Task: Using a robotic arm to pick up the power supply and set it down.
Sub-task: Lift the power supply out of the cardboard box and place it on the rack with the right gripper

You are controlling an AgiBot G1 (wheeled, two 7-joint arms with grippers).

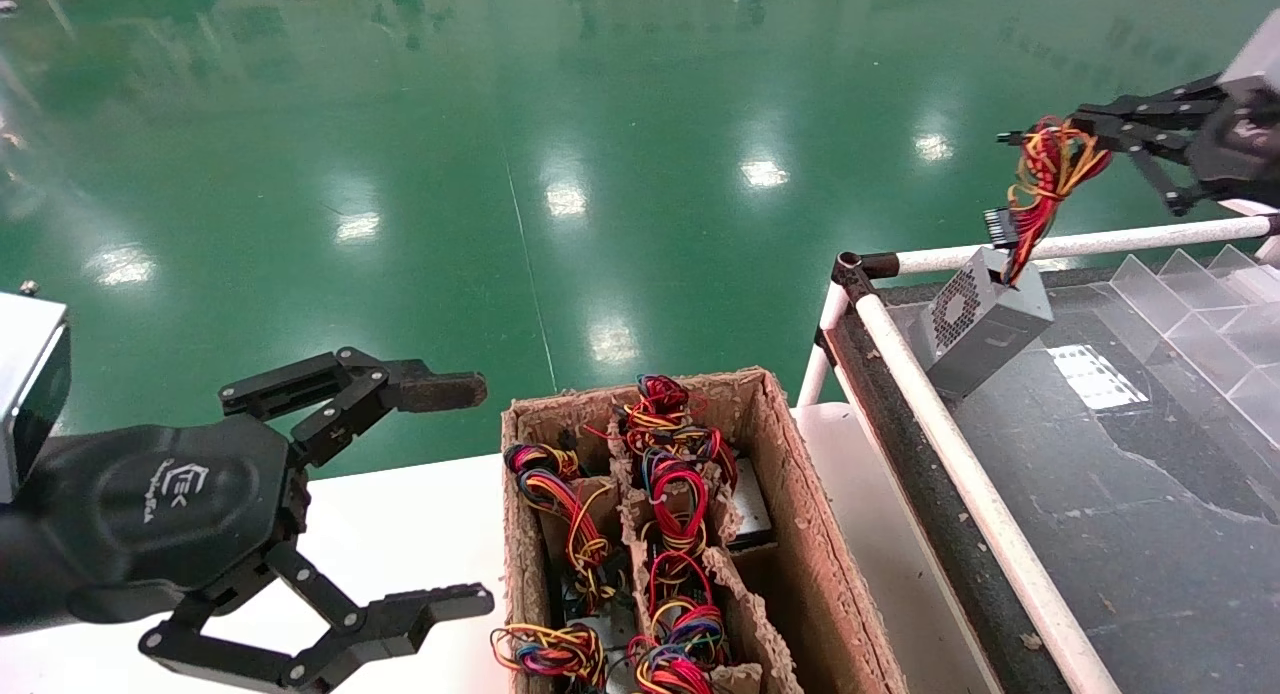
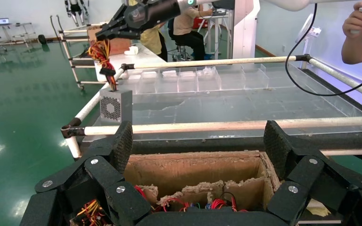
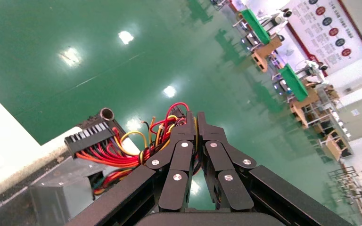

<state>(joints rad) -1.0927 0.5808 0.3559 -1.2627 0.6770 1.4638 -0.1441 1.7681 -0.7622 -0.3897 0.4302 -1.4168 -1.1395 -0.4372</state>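
1. The right gripper (image 1: 1075,139) is pinched tight on the wires (image 1: 1045,169) of the power supply (image 1: 985,319), above the far left corner of the railed bench (image 1: 1150,454)
2. The supply hangs tilted from its wires just inside that corner; whether its lower edge touches the black top I cannot tell
3. Pick-up looks done; setting it flat and letting go is left
4. The left gripper (image 1: 440,494) idles spread wide, holding nothing, near the box (image 1: 800,534) of more supplies
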